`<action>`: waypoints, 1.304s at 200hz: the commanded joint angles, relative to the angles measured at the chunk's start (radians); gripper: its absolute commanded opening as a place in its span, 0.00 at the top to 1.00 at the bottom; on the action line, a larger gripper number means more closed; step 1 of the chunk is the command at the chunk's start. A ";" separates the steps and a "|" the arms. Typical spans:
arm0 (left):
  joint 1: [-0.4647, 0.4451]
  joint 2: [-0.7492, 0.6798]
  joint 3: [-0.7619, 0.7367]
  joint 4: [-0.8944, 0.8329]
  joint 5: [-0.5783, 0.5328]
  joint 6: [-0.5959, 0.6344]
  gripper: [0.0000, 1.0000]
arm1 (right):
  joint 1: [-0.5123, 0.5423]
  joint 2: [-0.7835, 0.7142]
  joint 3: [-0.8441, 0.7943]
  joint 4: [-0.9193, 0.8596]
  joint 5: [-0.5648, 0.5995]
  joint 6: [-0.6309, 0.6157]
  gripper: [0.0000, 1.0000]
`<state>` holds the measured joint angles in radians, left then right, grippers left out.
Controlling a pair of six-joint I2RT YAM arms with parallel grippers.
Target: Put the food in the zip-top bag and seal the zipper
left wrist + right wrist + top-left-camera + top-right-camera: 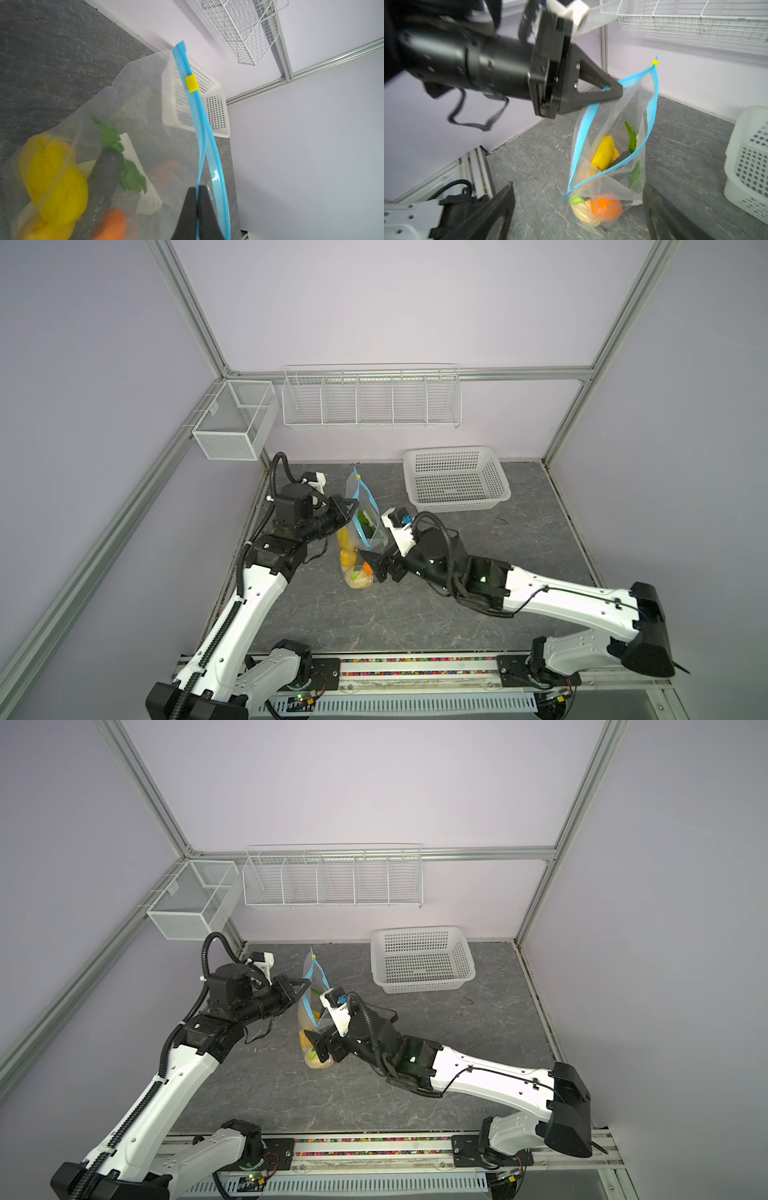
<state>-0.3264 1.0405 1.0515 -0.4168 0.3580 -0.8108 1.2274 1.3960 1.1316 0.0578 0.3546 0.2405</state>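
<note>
Hanging upright over the middle of the tabletop [415,614], the clear bag [370,506] rests its bottom on the grey stone surface, its mouth gaping. The food [604,158] sits low inside: an orange [607,206] and a pale lump [581,214] at the very bottom, a yellow piece [603,154], a dark piece [623,154] and leafy green [632,137] above them. The blue zipper [198,108] runs along the mouth, its two lips parted for most of their length, with the yellow slider [192,83] near the raised far end. The left end effector [613,92] is pressed together, pinching one lip of that zipper and holding the bag up. The right end effector [376,568] is spread wide beside the bag's lower part, its fingers [500,207] apart on either side, gripping nothing. A white basket [496,483] stands well apart, toward the back wall on the right.
</note>
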 commanded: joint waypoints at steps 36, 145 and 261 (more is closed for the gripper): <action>0.006 -0.010 0.040 -0.010 -0.020 0.013 1.00 | 0.024 0.150 0.178 -0.080 0.222 0.002 0.05; 0.007 -0.020 0.068 -0.029 -0.037 0.030 1.00 | 0.018 0.141 0.196 -0.198 0.226 0.187 0.72; 0.007 -0.070 0.180 -0.115 -0.053 0.123 0.15 | -0.126 0.063 0.208 -0.232 -0.084 -0.190 0.93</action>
<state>-0.3244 1.0290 1.1515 -0.4824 0.3138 -0.7631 1.1625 1.5078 1.3262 -0.1650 0.4156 0.2352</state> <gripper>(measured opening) 0.649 0.068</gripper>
